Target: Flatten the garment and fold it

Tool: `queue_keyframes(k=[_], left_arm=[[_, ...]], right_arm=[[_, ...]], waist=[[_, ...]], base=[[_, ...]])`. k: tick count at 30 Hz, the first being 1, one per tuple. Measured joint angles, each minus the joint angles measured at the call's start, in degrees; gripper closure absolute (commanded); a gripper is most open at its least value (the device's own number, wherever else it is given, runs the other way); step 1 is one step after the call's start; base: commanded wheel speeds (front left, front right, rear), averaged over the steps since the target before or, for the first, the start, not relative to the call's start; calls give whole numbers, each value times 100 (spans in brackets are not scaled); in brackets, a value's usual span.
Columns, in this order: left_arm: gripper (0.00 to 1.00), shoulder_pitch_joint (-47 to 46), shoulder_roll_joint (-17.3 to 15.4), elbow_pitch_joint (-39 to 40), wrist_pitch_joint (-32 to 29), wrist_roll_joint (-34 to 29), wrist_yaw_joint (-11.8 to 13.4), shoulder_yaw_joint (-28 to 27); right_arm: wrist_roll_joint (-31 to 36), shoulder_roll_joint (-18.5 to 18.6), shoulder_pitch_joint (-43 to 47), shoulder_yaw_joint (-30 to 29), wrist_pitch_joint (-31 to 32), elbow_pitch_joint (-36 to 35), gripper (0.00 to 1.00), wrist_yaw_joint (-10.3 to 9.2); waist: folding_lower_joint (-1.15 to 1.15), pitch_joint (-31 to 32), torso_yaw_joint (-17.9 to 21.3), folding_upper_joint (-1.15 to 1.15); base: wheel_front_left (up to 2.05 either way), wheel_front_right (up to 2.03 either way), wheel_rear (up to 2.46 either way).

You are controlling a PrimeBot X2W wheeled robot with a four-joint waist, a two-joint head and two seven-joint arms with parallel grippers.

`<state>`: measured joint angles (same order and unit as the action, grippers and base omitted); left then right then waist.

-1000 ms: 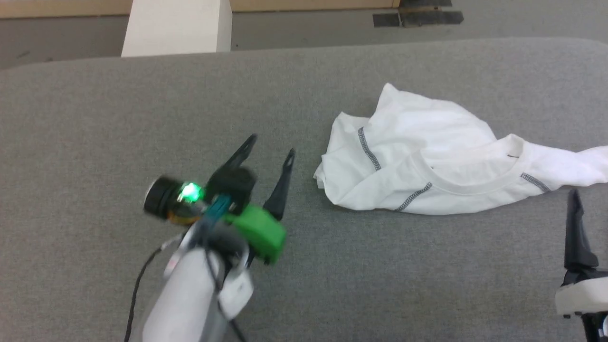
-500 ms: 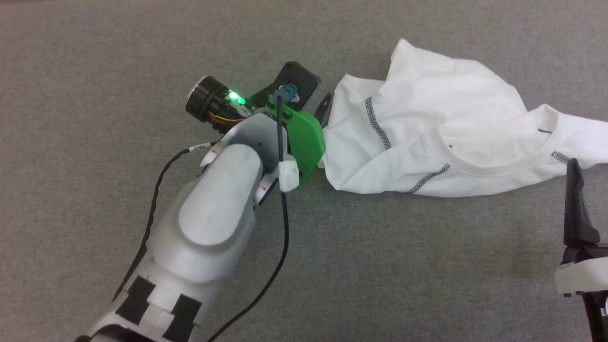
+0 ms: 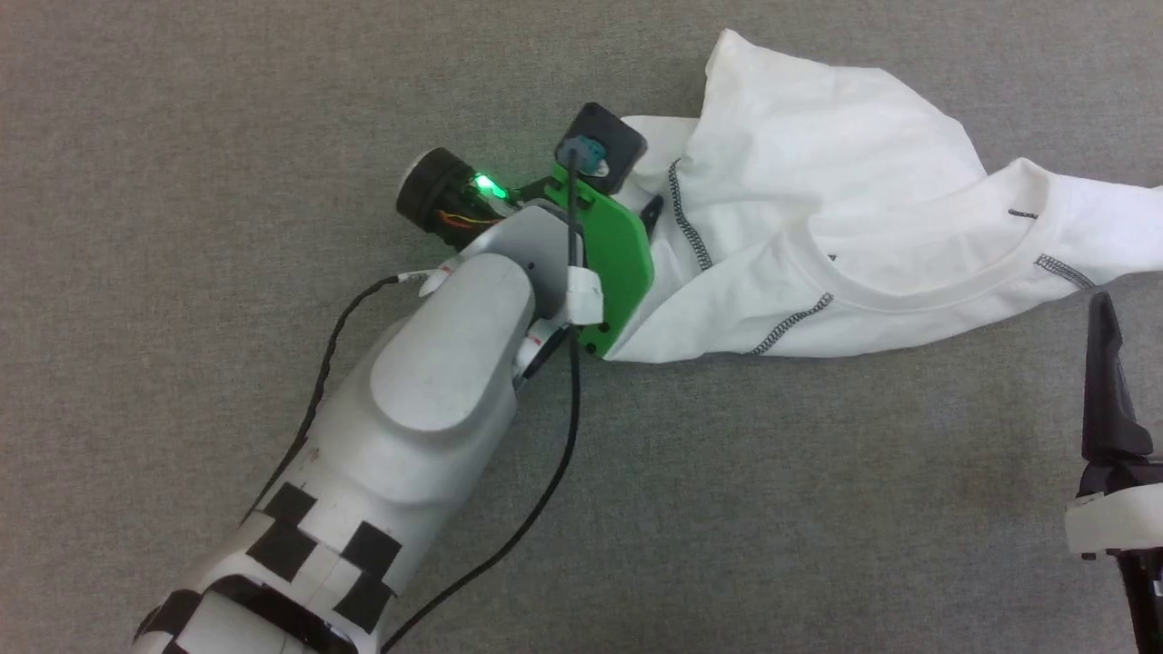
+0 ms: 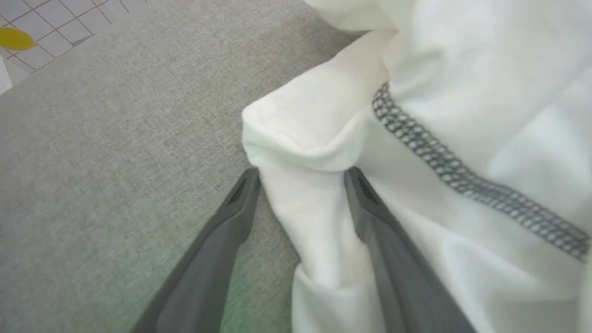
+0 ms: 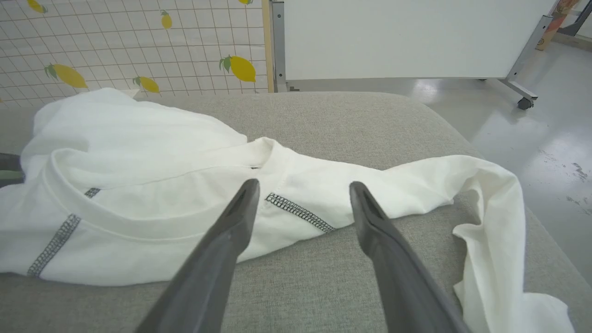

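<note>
Two sets of jaws, one garment, one grey surface. Nearest, toward the right edge, the right jaws stand apart and empty above the bare weave. Their two dark tapered fingers (image 5: pixel 222 249) point at the collar, which lies just beyond the tips.

On the left, the pale left arm (image 3: pixel 436 381), banded with black-and-white squares and trailed by two black cables (image 3: pixel 554 454), extends to the white garment (image 3: pixel 845 227). The left jaws are also apart, not clamped. They straddle a soft rolled fold at the shirt's left end, one finger (image 4: pixel 222 240) on the surface side and the other lying on the cloth, with the fold between them. In the head view a green plate (image 3: pixel 618 263) on the wrist sits over the cloth's edge.

The garment lies crumpled, collar up, short of the far edge of the surface (image 3: pixel 182 136). One sleeve runs toward the right edge and doubles back toward the near side. The cloth is thin and smooth, crossed by three runs of grey-and-white chain-like stitching. The surface is a coarse grey weave with a rounded far-right corner.

Beyond its far edge stand a white panel (image 5: pixel 393 37) on castors, a grid-patterned wall (image 5: pixel 138 46) printed with yellow lemons, and a glossy floor (image 5: pixel 532 138).
</note>
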<state>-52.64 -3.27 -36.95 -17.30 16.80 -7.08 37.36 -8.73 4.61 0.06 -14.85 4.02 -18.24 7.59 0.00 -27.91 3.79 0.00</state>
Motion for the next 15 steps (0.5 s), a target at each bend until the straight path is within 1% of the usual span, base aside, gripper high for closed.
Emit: queue_keyframes(k=[3,4,7,10,11,13,15], left_arm=[[100,-36,15,-102,42,135,0,253],[100,-32,40,-132,116,224,-1,278],[100,-27,48,-204,428,238,37,277],[100,-18,-45,-152,971,163,382,169],[100,-15,-89,-91,1181,132,539,92],[100,34,-167,96,1437,120,789,-29],[100,221,-269,428,1660,118,1094,-200]], right_arm=[[-18,-10,-4,15,0,51,0,0],[-29,-13,-4,12,0,64,0,0],[-30,-23,-4,-21,0,81,0,0],[-26,-43,-1,-45,1,96,0,0],[-25,-56,7,-46,2,101,0,0],[-23,-77,32,-38,9,108,0,0],[12,-111,113,-38,29,111,0,0]], waist=[[0,23,17,0],[0,46,13,0],[0,142,-14,0],[0,281,-64,0],[0,343,-87,0],[0,462,-132,0],[0,610,-192,0]], base=[[0,0,0],[0,0,0],[0,0,0],[0,0,0],[0,0,0],[0,0,0],[0,0,0]])
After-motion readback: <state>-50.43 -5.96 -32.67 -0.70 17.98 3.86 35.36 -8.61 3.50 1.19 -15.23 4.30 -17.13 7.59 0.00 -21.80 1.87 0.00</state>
